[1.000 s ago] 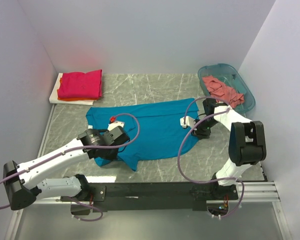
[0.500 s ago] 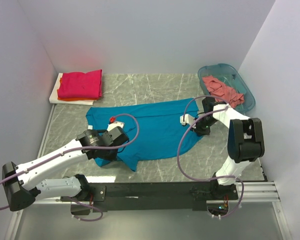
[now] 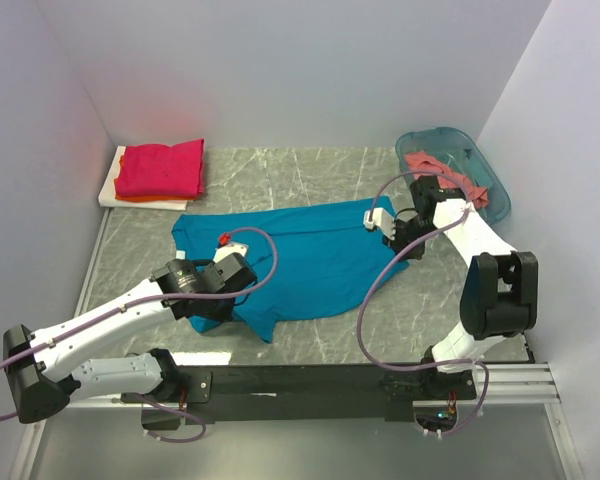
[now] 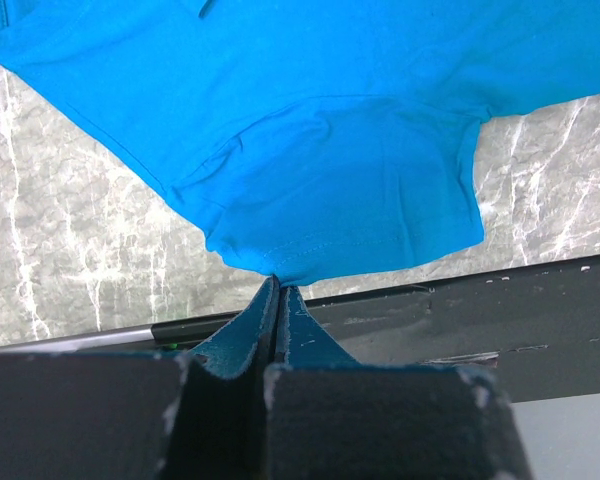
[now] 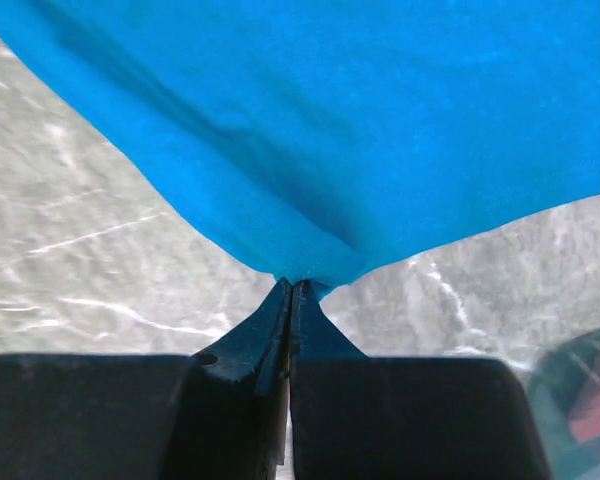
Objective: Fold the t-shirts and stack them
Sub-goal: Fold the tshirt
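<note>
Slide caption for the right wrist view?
Right gripper, jaws shut on edge of teal-blue cloth t-shirt over grey marbled tabletop.

Left arm point(image 3: 110, 315) and right arm point(image 3: 472, 232) white with black joints; purple cables point(image 3: 362, 310) loop beside each; fingers point(image 4: 230, 350) black, scuffed; base rail point(image 3: 310, 380) black

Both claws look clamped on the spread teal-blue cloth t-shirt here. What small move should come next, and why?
Probably keep the left claw still and open the right claw to re-grip the edge. The left claw pinches a sleeve hem of the teal-blue cloth t-shirt and the right claw pinches its right-hand edge. The shirt lies mostly flat, so a new grip readies it for folding.
</note>
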You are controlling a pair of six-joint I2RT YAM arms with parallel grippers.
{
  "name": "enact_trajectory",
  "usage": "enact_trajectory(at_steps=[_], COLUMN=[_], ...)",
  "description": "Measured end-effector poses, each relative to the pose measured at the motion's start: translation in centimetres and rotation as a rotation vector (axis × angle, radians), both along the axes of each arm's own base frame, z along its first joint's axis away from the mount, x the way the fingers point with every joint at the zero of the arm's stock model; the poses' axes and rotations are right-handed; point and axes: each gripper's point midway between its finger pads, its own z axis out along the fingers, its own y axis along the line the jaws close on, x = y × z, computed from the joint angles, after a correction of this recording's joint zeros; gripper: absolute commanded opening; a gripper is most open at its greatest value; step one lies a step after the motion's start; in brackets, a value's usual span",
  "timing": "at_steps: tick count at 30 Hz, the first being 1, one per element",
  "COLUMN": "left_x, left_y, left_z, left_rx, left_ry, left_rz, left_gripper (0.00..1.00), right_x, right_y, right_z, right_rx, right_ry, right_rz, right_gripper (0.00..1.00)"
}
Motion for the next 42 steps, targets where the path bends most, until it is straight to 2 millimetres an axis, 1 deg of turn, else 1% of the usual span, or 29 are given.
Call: enact_trajectory(at_steps=[2,5,7,8,9,10,12,14,15,17,19,21,23,25,27,29,31,34,37,42], left_x=[0.0,0.0,0.0,0.0,0.0,0.0,-0.1,-0.1,-0.1,-0.1,0.0,0.0,0.0,0.0,-0.1,-0.1,-0.1,-0.1,-0.2,-0.2], left_y=[0.0,0.0,0.0,0.0,0.0,0.0,-0.1,-0.1,-0.1,-0.2,-0.2,-0.2,-0.2,-0.2,-0.2,-0.2,-0.2,-0.2,-0.2,-0.2], left_z=[0.0,0.0,0.0,0.0,0.0,0.0,0.0,0.0,0.0,0.0,0.0,0.0,0.1,0.2,0.3,0.4,0.4,0.3,0.2,0.2], left_rx=[-0.001,0.0,0.0,-0.002,-0.002,-0.002,-0.003,-0.005,-0.006,-0.008,-0.01,-0.013,-0.017,-0.024,-0.033,-0.038,-0.039,-0.035,-0.035,-0.038], left_ry=[0.0,0.0,0.001,0.001,0.002,0.003,0.003,0.004,0.004,0.004,0.002,0.001,-0.002,-0.006,-0.012,-0.014,-0.015,-0.013,-0.01,-0.006], left_rz=[0.0,0.0,-0.001,-0.001,-0.001,-0.002,-0.002,-0.003,-0.003,-0.004,-0.004,-0.004,-0.004,-0.004,-0.004,-0.005,-0.006,-0.007,-0.009,-0.01], left_gripper=[0.01,0.01,0.01,0.01,0.01,0.01,0.01,0.01,0.01,0.01,0.01,0.01,0.01,0.01,0.01,0.01,0.01,0.01,0.01,0.01], right_x=[-0.2,-1.1,-1.3,-1.2,-0.9,-0.4,1.1,3.2,4.2,6.2,7.8,8.4,8.1,7.2,6.7,6.6,5.9,4.4,2.9,2.5], right_y=[0.3,1.1,1.9,2.4,3.0,3.4,4.2,5.0,5.3,5.7,5.9,5.9,5.4,4.1,2.6,1.4,0.4,0.2,0.3,0.3], right_z=[0.5,0.3,-0.1,-0.4,-0.8,-1.2,-1.5,-1.3,-0.9,0.3,1.7,2.5,2.8,2.8,2.7,1.9,0.6,-1.4,-2.7,-3.9], right_rx=[0.002,0.001,0.0,0.0,0.0,-0.003,0.0,0.018,0.034,0.068,0.096,0.107,0.106,0.088,0.066,0.045,0.02,-0.005,-0.025,-0.034], right_ry=[0.018,0.073,0.114,0.13,0.141,0.143,0.112,0.052,0.025,-0.03,-0.078,-0.1,-0.086,-0.042,0.0,0.043,0.099,0.17,0.225,0.263], right_rz=[-0.016,-0.035,-0.051,-0.067,-0.092,-0.127,-0.223,-0.335,-0.384,-0.458,-0.488,-0.477,-0.441,-0.417,-0.418,-0.429,-0.446,-0.449,-0.447,-0.457], right_gripper=[0.0,0.0,0.07,0.17,0.19,0.21,0.34,0.43,0.45,0.45,0.43,0.41,0.39,0.35,0.34,0.35,0.37,0.4,0.41,0.42])
